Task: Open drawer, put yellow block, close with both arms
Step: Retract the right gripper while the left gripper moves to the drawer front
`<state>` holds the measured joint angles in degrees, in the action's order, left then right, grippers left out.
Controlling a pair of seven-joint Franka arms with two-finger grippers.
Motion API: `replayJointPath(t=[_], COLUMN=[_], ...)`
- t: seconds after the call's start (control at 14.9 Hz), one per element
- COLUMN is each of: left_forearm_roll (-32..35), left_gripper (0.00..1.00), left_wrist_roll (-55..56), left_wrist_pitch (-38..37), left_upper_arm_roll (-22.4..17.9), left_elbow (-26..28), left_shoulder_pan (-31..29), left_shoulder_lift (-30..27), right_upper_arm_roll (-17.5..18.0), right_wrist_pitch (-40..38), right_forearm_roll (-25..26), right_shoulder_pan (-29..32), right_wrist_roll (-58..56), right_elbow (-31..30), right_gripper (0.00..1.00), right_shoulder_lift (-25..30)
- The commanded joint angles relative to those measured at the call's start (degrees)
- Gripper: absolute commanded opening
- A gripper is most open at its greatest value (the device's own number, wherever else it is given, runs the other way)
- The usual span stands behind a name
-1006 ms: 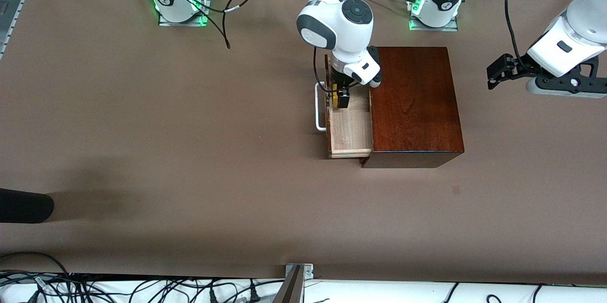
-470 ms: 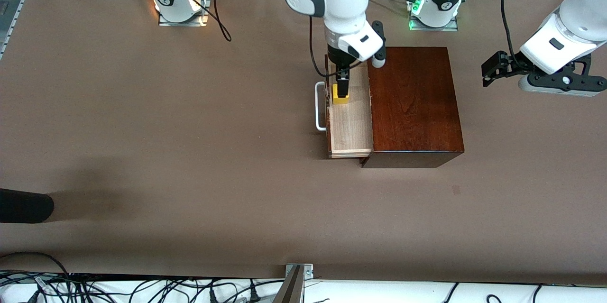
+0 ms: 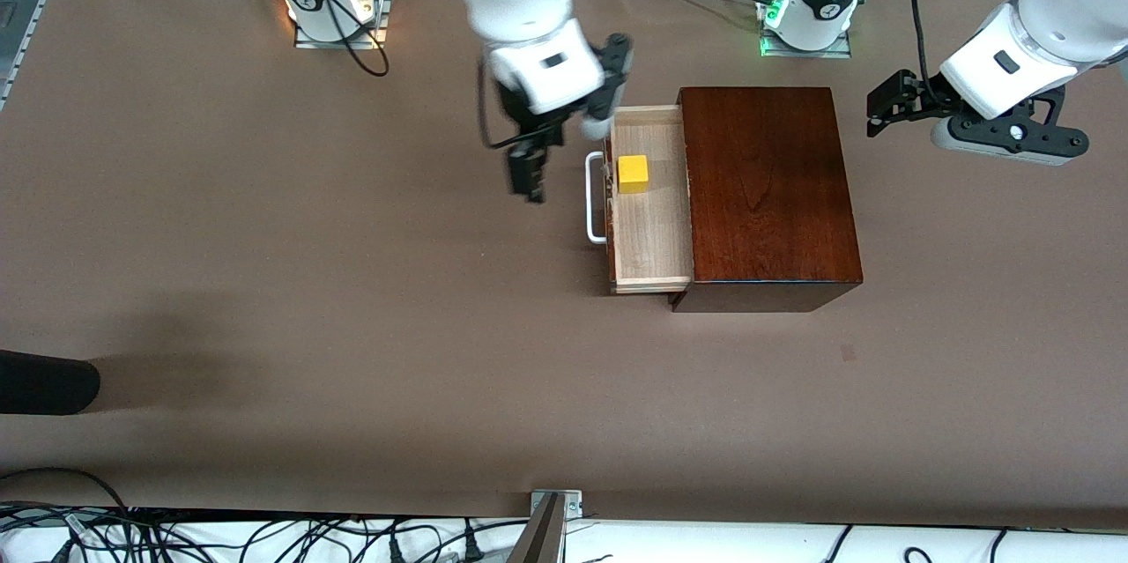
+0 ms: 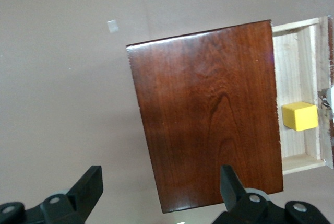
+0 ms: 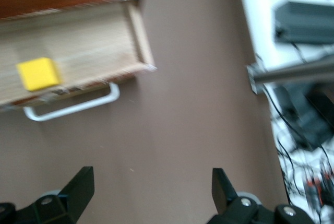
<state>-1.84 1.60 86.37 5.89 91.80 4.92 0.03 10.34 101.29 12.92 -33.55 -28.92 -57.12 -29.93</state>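
Observation:
The drawer (image 3: 650, 233) stands pulled out of the mahogany box (image 3: 767, 193), white handle (image 3: 596, 202) toward the right arm's end. In its tray the yellow block (image 3: 632, 173) rests by itself, away from the camera-side corner. My right gripper (image 3: 527, 175) hangs open and empty over the bare table just beside the handle. Its wrist view shows the block (image 5: 37, 73), the handle (image 5: 73, 108) and spread fingers (image 5: 78, 185). My left gripper (image 3: 884, 109) is open over the table at the box's other end. The left wrist view looks across the box top (image 4: 209, 109) to the block (image 4: 300, 116).
A dark rounded object (image 3: 44, 382) pokes in at the table's edge at the right arm's end. Cables (image 3: 264, 537) and a metal bracket (image 3: 553, 510) run along the edge nearest the camera. Both arm bases (image 3: 806, 8) stand along the farthest edge.
My right gripper let go of the yellow block in the drawer, rose and swung off the tray to beside the handle. My left gripper drifted closer to the box.

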Motion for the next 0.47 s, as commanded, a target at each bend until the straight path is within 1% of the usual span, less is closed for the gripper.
replayJointPath(t=[0.0,0.07,0.13,0.27,0.34,0.4], left_forearm_roll=[-1.06,-1.06,-1.06,-0.62,-0.53,-0.62], left_gripper=[1.00,1.00,1.00,1.00,1.00,1.00], left_wrist_roll=[-0.98,-2.03,-5.69,-16.05,-18.88,-19.78], left_wrist_pitch=[-1.38,-1.38,-1.38,-0.94,-0.76,-0.59], left_upper_arm_roll=[4.19,6.30,8.67,12.72,14.31,16.06], left_elbow=[-1.19,-1.01,-0.92,-1.19,-1.19,-1.27], left_shoulder_pan=[0.52,0.70,0.87,1.05,1.14,1.40], left_shoulder_lift=[0.23,0.41,2.15,5.14,7.07,8.83], right_upper_arm_roll=[-0.06,-0.06,0.03,-0.23,-0.58,-1.28], right_wrist_pitch=[-0.75,-1.27,-2.93,-7.93,-9.08,-9.01], right_forearm_roll=[-2.20,-2.38,-3.07,-9.11,-11.49,-12.21], right_shoulder_pan=[7.24,10.05,12.69,18.92,21.13,23.07], right_wrist_roll=[0.09,-0.08,-0.08,0.00,0.18,0.96], right_elbow=[-1.68,-1.77,-1.85,-2.12,-3.95,-7.79], right_gripper=[1.00,1.00,1.00,1.00,1.00,1.00], right_shoulder_lift=[3.46,4.08,4.69,6.89,7.94,11.17])
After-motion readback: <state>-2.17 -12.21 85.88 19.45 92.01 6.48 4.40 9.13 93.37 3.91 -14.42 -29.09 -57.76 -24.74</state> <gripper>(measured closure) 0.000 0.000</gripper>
